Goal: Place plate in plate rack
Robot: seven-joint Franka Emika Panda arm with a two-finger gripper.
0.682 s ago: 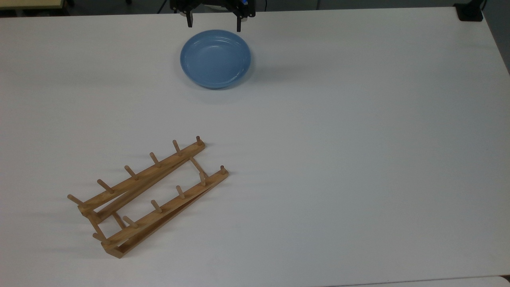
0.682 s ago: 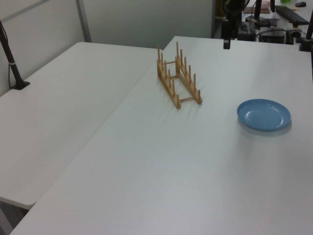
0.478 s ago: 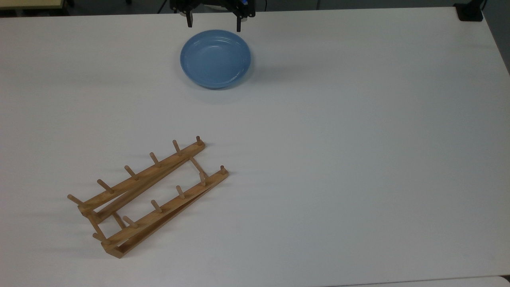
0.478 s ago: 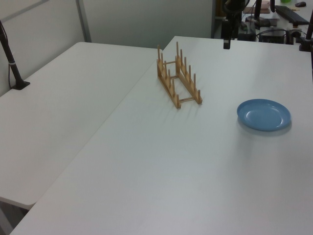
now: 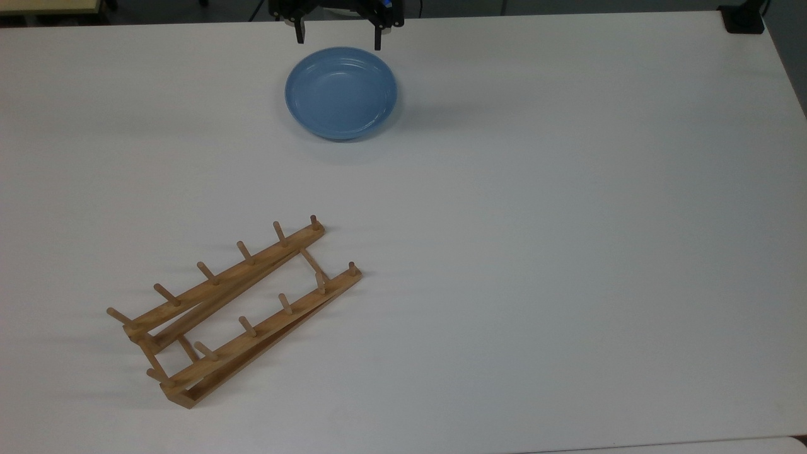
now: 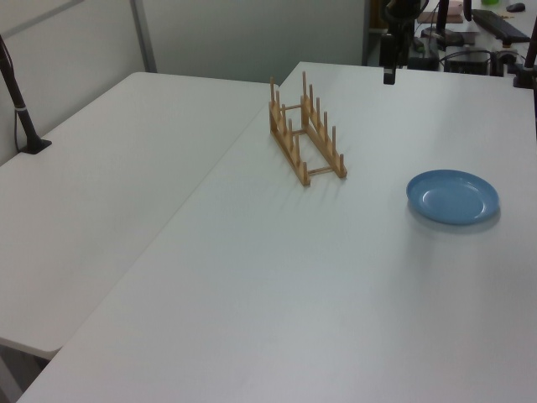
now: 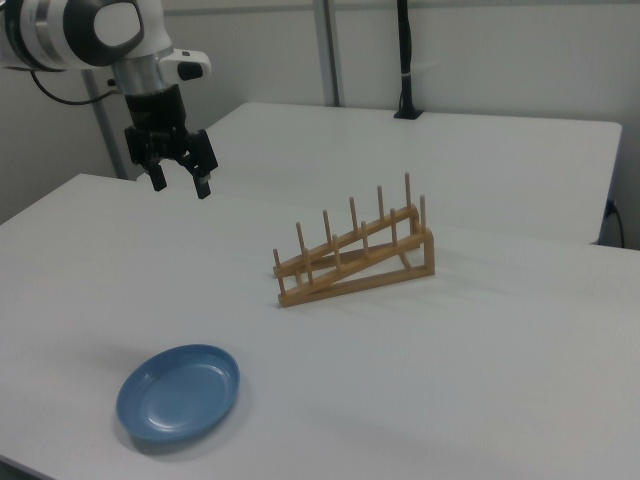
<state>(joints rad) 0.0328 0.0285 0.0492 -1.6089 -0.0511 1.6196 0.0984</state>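
A glossy light-blue plate (image 5: 341, 93) lies flat on the white table, near the top view's upper edge. It also shows at the left view's right, plate (image 6: 453, 196), and low at the right view's left, plate (image 7: 180, 392). The wooden plate rack (image 5: 236, 309) stands apart from it with nothing between its pegs, as rack (image 6: 306, 134) and rack (image 7: 355, 253) also show. My gripper (image 7: 180, 184) hangs open and empty high above the table, behind the plate. In the top view the gripper (image 5: 338, 40) sits just past the plate's far rim; the gripper (image 6: 388, 74) is dark in the left view.
A second white table (image 6: 109, 176) adjoins this one beyond the rack. A black post (image 6: 21, 105) stands clamped at its far edge, seen too as post (image 7: 405, 60). A black block (image 5: 744, 19) sits at the top view's upper right corner.
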